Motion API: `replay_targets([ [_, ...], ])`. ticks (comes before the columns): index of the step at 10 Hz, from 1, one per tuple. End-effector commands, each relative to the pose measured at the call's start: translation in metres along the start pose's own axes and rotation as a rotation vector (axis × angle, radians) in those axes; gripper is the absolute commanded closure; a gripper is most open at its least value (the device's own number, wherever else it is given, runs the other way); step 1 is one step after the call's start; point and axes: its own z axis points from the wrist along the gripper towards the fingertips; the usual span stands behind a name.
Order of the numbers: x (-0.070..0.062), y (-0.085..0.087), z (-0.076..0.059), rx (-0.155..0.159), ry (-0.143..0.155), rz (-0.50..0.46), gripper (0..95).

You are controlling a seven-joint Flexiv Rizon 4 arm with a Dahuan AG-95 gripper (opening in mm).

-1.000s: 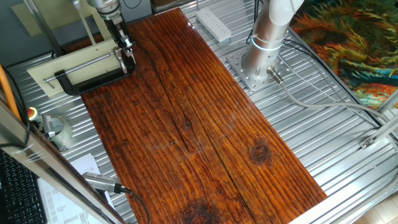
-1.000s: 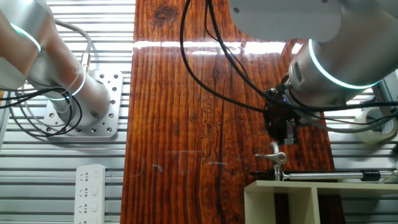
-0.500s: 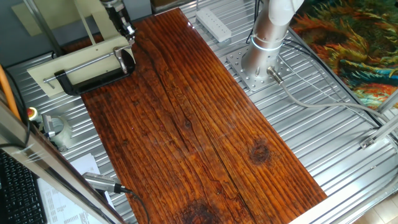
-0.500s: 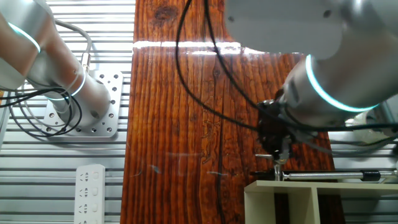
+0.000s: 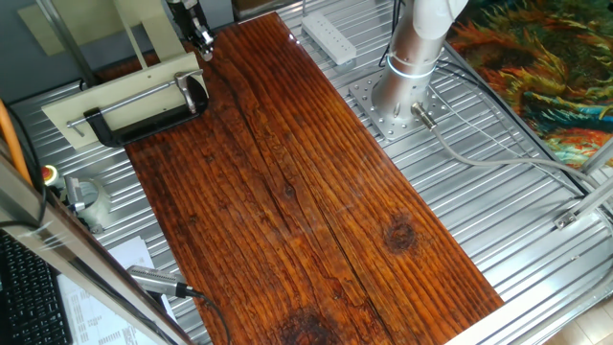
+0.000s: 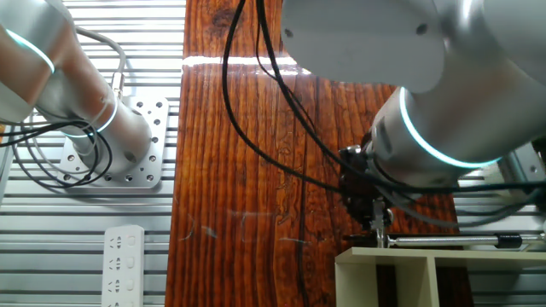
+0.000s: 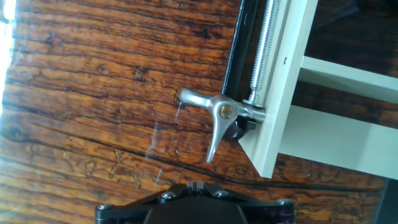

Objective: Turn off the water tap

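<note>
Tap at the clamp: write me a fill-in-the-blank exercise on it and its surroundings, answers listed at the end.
1. The small metal tap sits at the end of a black ____, fixed at the corner of the cream shelf unit.
2. The tabletop is made of dark ____.
3. In the hand view the end effector touches ____.
4. The white power strip lies beside the arm's ____.

Missing words: C-clamp; wood; nothing; base

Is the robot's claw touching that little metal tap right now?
Apart. In the hand view the tap stands alone against the wood, nothing gripping it; only the hand's black base shows along the bottom edge. One fixed view shows the gripper lifted above the clamp.
</note>
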Motion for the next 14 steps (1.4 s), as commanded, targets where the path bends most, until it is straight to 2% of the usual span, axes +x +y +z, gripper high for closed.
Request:
replay_targets([
  [1, -0.002, -0.005, 0.003, 0.007, -0.001, -0.008, 95.0],
  [3, -0.006, -0.015, 0.01, 0.008, 0.0, -0.032, 95.0],
  [5, -0.003, -0.019, 0.014, 0.01, -0.012, -0.052, 95.0],
  [7, -0.008, -0.023, 0.018, 0.01, -0.02, -0.06, 95.0],
  [14, -0.004, -0.027, 0.023, 0.016, -0.019, -0.048, 95.0],
])
